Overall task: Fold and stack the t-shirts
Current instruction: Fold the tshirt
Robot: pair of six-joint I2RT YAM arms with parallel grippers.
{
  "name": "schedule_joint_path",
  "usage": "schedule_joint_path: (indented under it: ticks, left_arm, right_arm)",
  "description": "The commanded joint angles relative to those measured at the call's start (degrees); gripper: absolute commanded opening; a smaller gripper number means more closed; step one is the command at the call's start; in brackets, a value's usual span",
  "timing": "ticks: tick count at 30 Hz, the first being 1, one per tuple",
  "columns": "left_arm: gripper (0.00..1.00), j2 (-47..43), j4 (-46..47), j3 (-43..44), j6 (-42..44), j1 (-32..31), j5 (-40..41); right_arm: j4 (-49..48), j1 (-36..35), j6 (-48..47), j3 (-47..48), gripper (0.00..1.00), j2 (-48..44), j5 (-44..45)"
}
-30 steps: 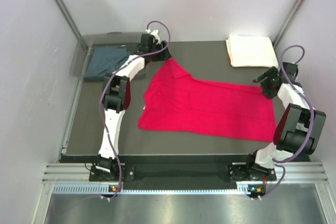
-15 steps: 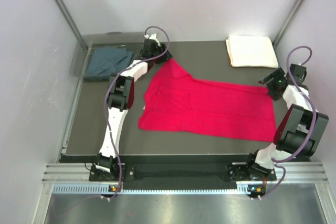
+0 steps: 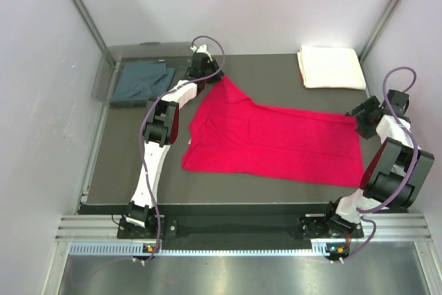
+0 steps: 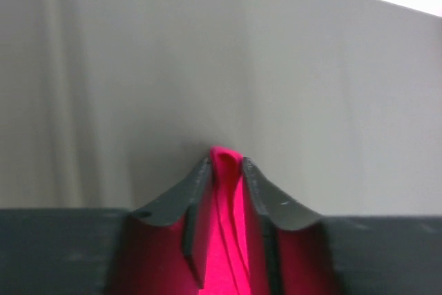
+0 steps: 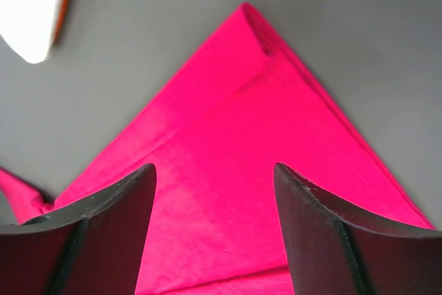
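The red t-shirt lies spread across the dark table, with one sleeve pointing to the far left. My left gripper is at that sleeve's tip; in the left wrist view my left gripper pinches a fold of the red t-shirt between its jaws. My right gripper hovers open over the shirt's far right corner; the right wrist view shows my right gripper wide apart above the red t-shirt. A folded cream-white t-shirt lies at the back right. A blue-grey t-shirt lies at the back left.
The blue-grey shirt sits in a clear plastic bin at the table's back left corner. Pale walls close in the table on three sides. An edge of the white t-shirt shows at the top left of the right wrist view.
My left gripper's jaws have closed onto the red sleeve tip. My right gripper has drifted a little to the right, toward the shirt's corner, and stays open.
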State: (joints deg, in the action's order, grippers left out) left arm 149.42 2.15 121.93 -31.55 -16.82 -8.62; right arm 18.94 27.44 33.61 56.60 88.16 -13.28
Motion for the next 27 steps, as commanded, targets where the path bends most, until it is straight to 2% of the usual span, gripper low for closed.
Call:
schedule_joint_path:
  ticks: [1, 2, 6, 7, 8, 9, 16, 20, 27]
  left_arm:
    - [0.28, 0.2, 2.2, 3.0, 1.2, -0.1, 2.7]
    - [0.19, 0.2, 2.2, 3.4, 1.4, -0.1, 2.9]
    - [0.02, -1.1, 2.2, 3.4, 1.8, -0.3, 4.1]
    - [0.0, -1.4, 2.3, 3.4, 1.8, -0.5, 4.4]
    - [0.0, -1.8, 2.2, 3.4, 1.8, -0.6, 4.8]
    - [0.0, -2.6, 2.3, 3.4, 1.5, -0.8, 4.8]
    - [0.0, -7.3, 0.7, 3.3, 3.1, -2.9, 4.5]
    - [0.0, -9.8, 0.8, 0.3, 3.0, -3.7, 4.1]
    - [0.0, -10.7, 0.7, -0.9, 2.2, -4.4, 3.4]
  right_arm:
    - [1.4, 1.6, -1.2, 1.8, 0.68, 1.3, 2.0]
    - [1.4, 1.6, -1.3, 2.0, 0.66, 1.5, 2.6]
    - [0.2, 2.4, 0.0, 3.0, 0.54, 4.5, 4.1]
    - [-0.4, 2.6, 0.4, 3.2, 0.51, 5.2, 3.4]
    - [-1.0, 2.7, 0.7, 3.6, 0.41, 6.0, 2.8]
    - [-2.1, 2.7, 1.5, 3.9, 0.39, 7.5, 2.6]
    - [-7.7, 2.7, 5.3, 4.2, 0.38, 11.6, 0.1]
    - [-8.9, 2.7, 6.3, 4.1, 0.35, 12.2, 0.2]
    - [-10.5, 2.7, 8.0, 4.7, 0.3, 14.2, -0.1]
